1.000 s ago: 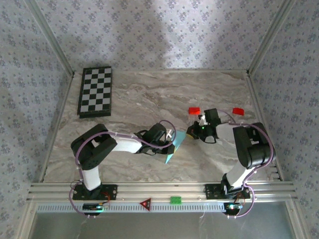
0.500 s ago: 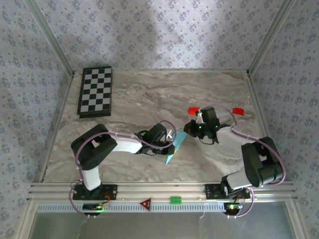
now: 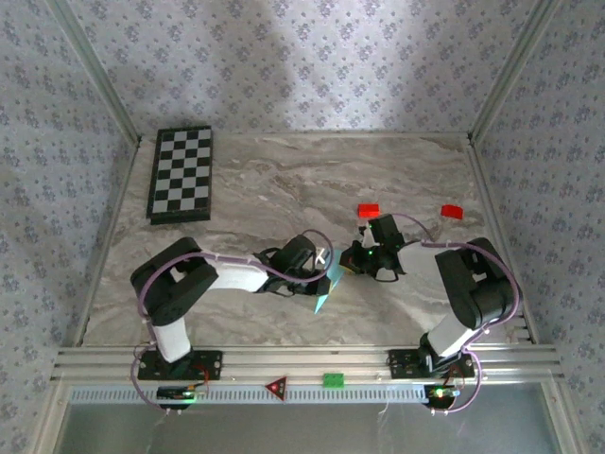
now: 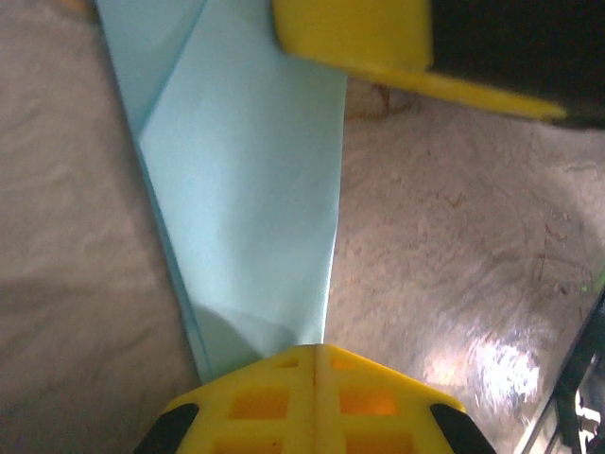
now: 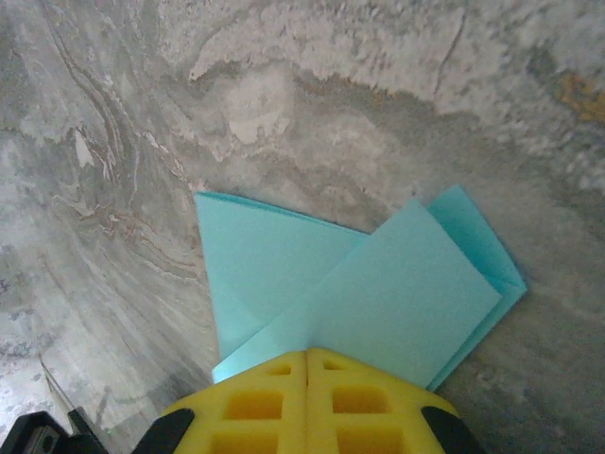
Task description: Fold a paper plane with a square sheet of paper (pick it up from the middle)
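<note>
Movement in the last second is mostly the right arm's: its end effector [image 3: 354, 256], which stood back toward the red block [image 3: 368, 210] half a second ago, now sits at the 1 o'clock end of the paper plane [image 3: 327, 288], clenched, with its tips on the folded blue layers. Left end effector [image 3: 323, 262] stays clenched on the plane's 10 o'clock edge, and the plane lies on the worktop [image 3: 284, 189] at about 5 o'clock from centre. With both pressing, a crease is probably being set; whether either nips paper I cannot tell.
</note>
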Action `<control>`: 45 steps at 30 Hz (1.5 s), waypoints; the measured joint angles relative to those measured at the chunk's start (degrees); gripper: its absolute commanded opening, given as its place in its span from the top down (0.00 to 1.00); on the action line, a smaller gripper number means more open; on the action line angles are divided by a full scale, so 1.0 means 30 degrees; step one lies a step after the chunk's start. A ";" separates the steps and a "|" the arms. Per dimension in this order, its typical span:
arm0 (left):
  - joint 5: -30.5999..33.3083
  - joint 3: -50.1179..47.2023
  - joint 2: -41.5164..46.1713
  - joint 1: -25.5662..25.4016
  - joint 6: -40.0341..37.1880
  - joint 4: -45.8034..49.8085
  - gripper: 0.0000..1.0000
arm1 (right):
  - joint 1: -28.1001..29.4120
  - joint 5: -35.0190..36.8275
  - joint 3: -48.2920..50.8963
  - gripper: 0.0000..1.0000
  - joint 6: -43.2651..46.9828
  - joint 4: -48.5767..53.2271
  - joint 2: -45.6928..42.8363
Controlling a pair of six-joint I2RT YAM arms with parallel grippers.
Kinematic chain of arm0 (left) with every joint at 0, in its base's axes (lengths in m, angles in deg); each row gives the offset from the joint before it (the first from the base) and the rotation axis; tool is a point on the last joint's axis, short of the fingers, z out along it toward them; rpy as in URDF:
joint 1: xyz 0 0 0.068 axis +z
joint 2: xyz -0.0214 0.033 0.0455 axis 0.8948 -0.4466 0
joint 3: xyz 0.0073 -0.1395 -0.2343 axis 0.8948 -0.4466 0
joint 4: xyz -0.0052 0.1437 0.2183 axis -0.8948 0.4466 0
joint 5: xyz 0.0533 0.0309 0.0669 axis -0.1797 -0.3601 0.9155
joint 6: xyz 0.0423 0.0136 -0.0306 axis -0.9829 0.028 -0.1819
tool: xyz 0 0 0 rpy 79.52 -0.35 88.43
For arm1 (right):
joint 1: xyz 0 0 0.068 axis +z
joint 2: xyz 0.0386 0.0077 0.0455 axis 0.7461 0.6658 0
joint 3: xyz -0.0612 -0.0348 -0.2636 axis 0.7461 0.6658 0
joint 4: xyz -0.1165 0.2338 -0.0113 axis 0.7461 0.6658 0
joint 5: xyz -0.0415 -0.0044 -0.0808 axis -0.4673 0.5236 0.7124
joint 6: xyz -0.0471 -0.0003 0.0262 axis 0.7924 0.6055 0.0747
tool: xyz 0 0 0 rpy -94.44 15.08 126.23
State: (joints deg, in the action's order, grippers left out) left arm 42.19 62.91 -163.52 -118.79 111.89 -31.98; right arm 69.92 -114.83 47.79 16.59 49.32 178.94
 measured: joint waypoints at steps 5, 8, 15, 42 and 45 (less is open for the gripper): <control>-0.0066 -0.0080 0.1566 -0.0197 -0.0007 0.1304 0.97 | -0.0109 -0.0022 0.0080 1.00 0.0007 -0.0342 0.0036; -0.0175 0.0073 0.1749 -0.0233 -0.0095 0.1515 0.97 | -0.0109 -0.0007 0.0102 1.00 0.0000 -0.0430 0.0044; -0.0510 0.1537 0.0481 -0.0291 -0.0372 0.2120 0.98 | -0.0109 0.0015 0.0109 1.00 0.0000 -0.0503 0.0066; -0.0561 -0.1887 0.0204 -0.0321 0.0940 -0.2565 1.00 | -0.0262 -0.0415 -0.0532 0.95 0.1093 0.1202 -0.1938; -0.0525 -0.1887 0.0204 -0.0321 0.1078 -0.2572 1.00 | 0.0874 0.0000 -0.0532 0.96 0.1064 0.1231 -0.3089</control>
State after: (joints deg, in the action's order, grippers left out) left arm 40.62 57.24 -162.91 -119.75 115.12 -39.69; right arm 72.55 -114.83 46.20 19.78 53.01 169.68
